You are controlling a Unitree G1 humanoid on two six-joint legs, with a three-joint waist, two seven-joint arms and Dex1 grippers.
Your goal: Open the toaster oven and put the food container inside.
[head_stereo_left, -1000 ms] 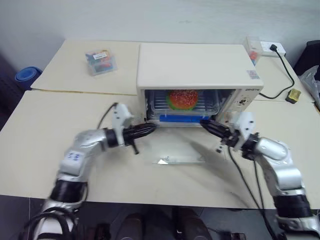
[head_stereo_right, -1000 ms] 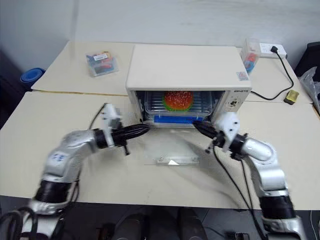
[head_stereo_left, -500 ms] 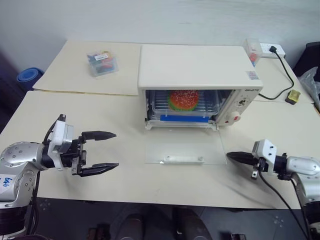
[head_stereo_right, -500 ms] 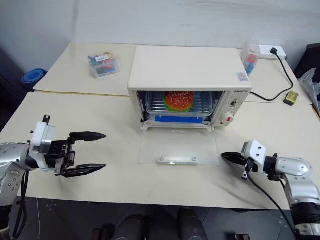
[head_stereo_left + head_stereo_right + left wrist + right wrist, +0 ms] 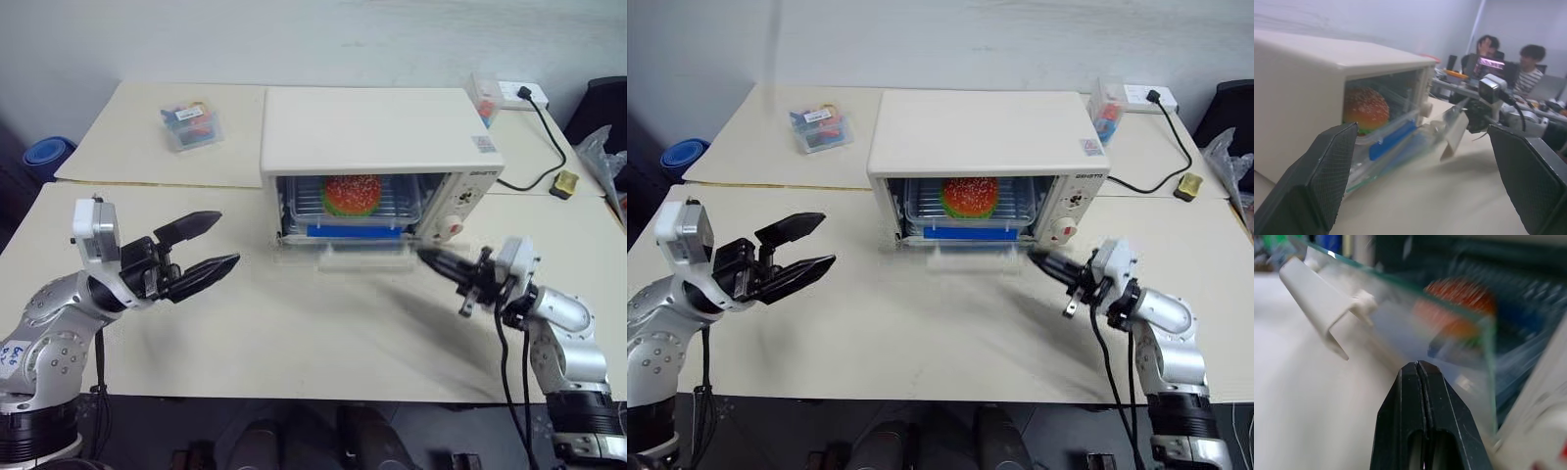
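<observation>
The cream-white toaster oven (image 5: 382, 127) stands mid-table. Its glass door (image 5: 362, 257) hangs partly raised and blurred, with its white bar handle (image 5: 1322, 303) close in the right wrist view. Inside, on the wire rack, sits the food container (image 5: 353, 211), a clear box with a blue clip and a sesame burger (image 5: 1364, 110) in it. My right gripper (image 5: 423, 257) is shut, empty, its tip at the underside of the glass near the door's right edge. My left gripper (image 5: 229, 238) is open and empty, off to the left of the oven, apart from it.
A small clear box of colourful items (image 5: 191, 124) lies at the back left, another clear box (image 5: 483, 98) at the back right. A black cable (image 5: 544, 147) runs from a power strip to the oven's right side. Seated people (image 5: 1530, 73) show behind in the left wrist view.
Both grippers drew back from the oven mouth and the left one opened. The right gripper then came back to the door, which has risen from flat on the table to partly raised.
</observation>
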